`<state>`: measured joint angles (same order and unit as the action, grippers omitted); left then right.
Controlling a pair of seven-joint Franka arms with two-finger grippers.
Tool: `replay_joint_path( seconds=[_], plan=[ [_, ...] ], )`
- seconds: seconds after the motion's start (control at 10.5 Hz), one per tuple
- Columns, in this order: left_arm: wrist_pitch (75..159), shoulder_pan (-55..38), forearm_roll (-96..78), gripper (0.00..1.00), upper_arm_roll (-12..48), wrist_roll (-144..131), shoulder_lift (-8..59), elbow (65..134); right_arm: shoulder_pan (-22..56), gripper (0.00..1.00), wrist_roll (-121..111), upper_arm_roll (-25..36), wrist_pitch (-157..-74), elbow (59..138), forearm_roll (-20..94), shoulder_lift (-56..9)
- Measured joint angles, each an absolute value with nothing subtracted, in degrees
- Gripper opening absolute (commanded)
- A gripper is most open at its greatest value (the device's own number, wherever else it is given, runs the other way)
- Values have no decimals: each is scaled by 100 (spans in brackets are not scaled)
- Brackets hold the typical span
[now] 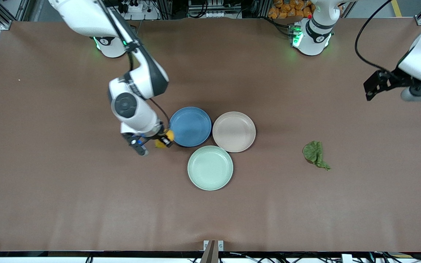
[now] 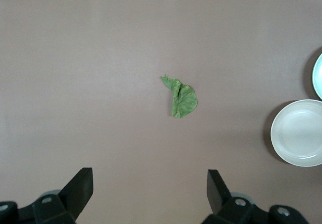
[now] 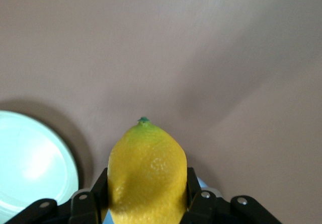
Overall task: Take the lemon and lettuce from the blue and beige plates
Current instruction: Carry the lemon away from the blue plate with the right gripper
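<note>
My right gripper (image 1: 162,141) is shut on the yellow lemon (image 1: 166,138) and holds it just off the rim of the blue plate (image 1: 190,126), toward the right arm's end. In the right wrist view the lemon (image 3: 147,168) fills the space between the fingers (image 3: 83,201). The beige plate (image 1: 234,131) touches the blue one and holds nothing. The green lettuce (image 1: 315,154) lies on the bare table toward the left arm's end; it also shows in the left wrist view (image 2: 181,97). My left gripper (image 1: 375,86) is open and empty, high over the table's left-arm end (image 2: 148,189).
A mint-green plate (image 1: 210,167) holds nothing and lies nearer the front camera, touching both other plates; it also shows in the right wrist view (image 3: 30,166). The beige plate (image 2: 299,132) appears at the left wrist view's edge. Brown tabletop (image 1: 68,190) surrounds everything.
</note>
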<state>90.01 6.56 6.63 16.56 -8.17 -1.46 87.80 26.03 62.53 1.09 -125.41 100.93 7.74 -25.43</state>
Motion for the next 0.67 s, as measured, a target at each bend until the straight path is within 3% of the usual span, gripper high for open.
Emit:
replay_joint_path(
  seconds=[0.67],
  plan=[
    [8803,691,300,100,1606,-783,-276,8861,1051,0,2679,133,-12053,10120,510,-2431]
  ],
)
